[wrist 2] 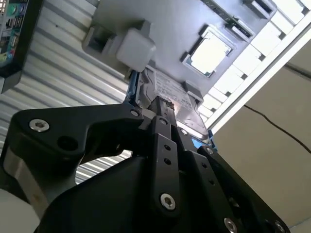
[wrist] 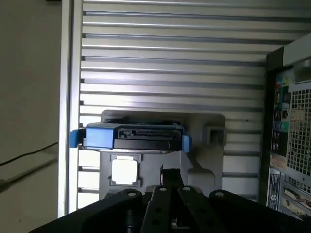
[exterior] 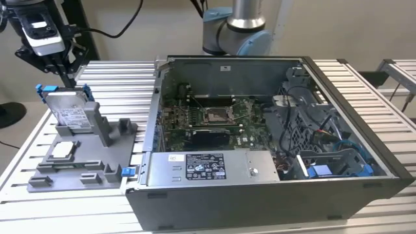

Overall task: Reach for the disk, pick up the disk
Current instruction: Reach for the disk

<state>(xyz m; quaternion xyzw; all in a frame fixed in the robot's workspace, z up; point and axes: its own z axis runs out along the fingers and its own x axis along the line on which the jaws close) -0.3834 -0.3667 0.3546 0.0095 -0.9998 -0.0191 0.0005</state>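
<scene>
**A:** how far along is the pick?

**B:** Reach looks nearly done, the grab isn't. The pincer (exterior: 67, 78) hangs just above the disk (exterior: 68, 111), not touching its top edge as far as i can see. It looks clenched with nothing in it, so 0 lift yet.

**A:** and where's the disk sitting?

**B:** On edge in the grey holder (exterior: 97, 161) on the counter (exterior: 117, 73), to the exterior view's left of the computer case (exterior: 260, 200). Long axis upright, connector end up, label facing that camera.
</scene>
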